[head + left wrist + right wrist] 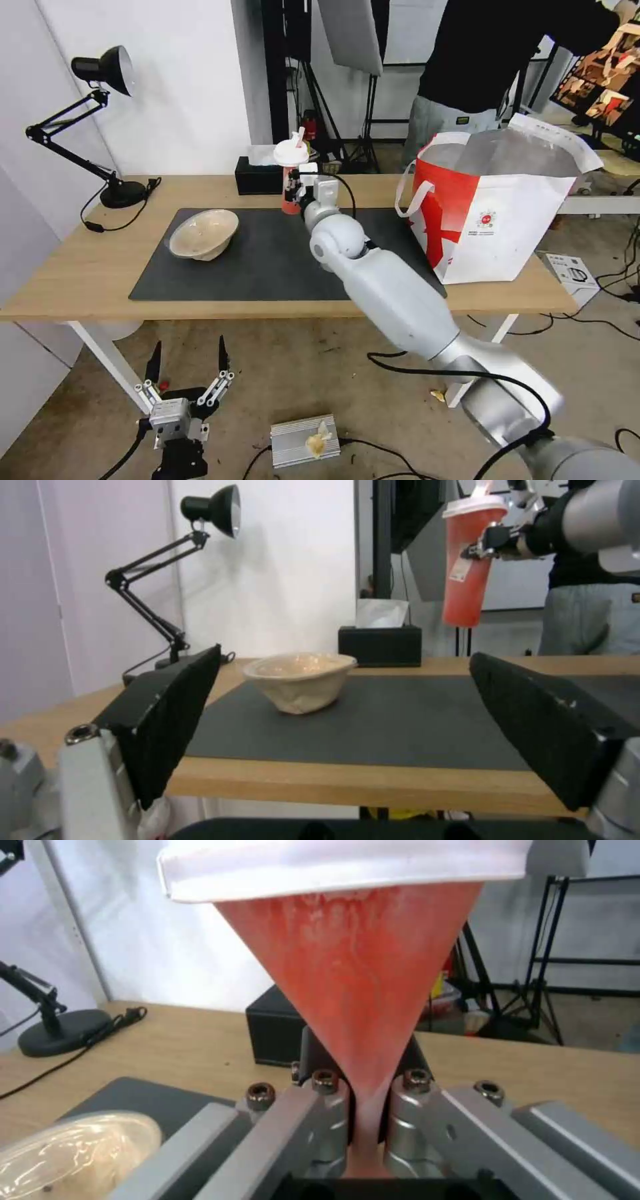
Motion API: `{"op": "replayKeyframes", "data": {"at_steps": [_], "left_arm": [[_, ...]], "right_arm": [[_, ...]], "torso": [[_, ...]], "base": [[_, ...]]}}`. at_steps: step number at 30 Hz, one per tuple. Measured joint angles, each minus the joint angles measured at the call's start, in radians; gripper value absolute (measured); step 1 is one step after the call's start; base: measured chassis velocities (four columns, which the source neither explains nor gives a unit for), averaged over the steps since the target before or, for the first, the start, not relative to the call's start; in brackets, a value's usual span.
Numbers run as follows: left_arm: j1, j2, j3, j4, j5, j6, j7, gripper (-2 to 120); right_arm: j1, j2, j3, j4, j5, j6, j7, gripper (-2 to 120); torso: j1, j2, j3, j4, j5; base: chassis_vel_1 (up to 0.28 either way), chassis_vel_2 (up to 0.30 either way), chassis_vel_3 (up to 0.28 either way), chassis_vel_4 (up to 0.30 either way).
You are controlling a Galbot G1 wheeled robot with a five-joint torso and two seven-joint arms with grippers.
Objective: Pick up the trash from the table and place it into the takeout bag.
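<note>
Right gripper [291, 189] is clamped on the red cup [291, 175], approx. mid-body, holding it upright w/ white lid and straw on top; the left wrist view shows the cup's base well clear of the table [80, 280], free air under it. Below and left of that gripper sits the beige bowl [203, 233] on the dark mat [280, 267], near the mat's left edge, nothing touching it. Just behind the gripper is a black tissue box [257, 177] by the table's far edge. Off to the gripper's right stands the takeout bag [497, 207], mouth open, foil lining showing, on the table's right end; its base overlaps the mat's right edge. Bare mat lies between cup and bag. Left gripper [188, 363] hangs low in front of the table's near edge, slightly above tabletop height, fingers spread wide, holding nothing. A desk lamp [100, 127] stands at the far left corner.
</note>
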Motion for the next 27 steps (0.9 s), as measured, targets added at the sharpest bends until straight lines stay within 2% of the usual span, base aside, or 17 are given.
{"op": "replayKeyframes", "data": {"at_steps": [10,15,19,27], "left_arm": [[-0.007,0.000,0.006,-0.003,-0.002,-0.005,0.000,100],[-0.009,0.001,-0.002,-0.012,-0.006,-0.004,0.001,100],[-0.014,0.006,-0.019,-0.020,-0.026,0.000,0.029,100],[-0.026,0.066,-0.085,-0.037,-0.068,0.008,0.051,100]], "right_arm": [[0.019,-0.048,-0.011,0.044,0.030,-0.022,0.018,3],[0.024,-0.095,-0.012,0.090,0.048,-0.032,0.020,3],[0.028,-0.145,-0.013,0.143,0.066,-0.042,0.016,2],[0.034,-0.233,0.002,0.244,0.111,-0.058,0.014,2]], "torso": [[0.000,0.000,0.000,0.0001,0.0000],[0.000,0.000,0.000,0.0000,-0.0001],[0.000,0.000,0.000,0.0000,0.0000],[0.000,0.000,0.000,-0.0001,0.0000]], "base": [[0.000,0.000,0.000,0.000],[0.000,0.000,0.000,0.000],[0.000,0.000,0.000,0.000],[0.000,0.000,0.000,0.000]]}}
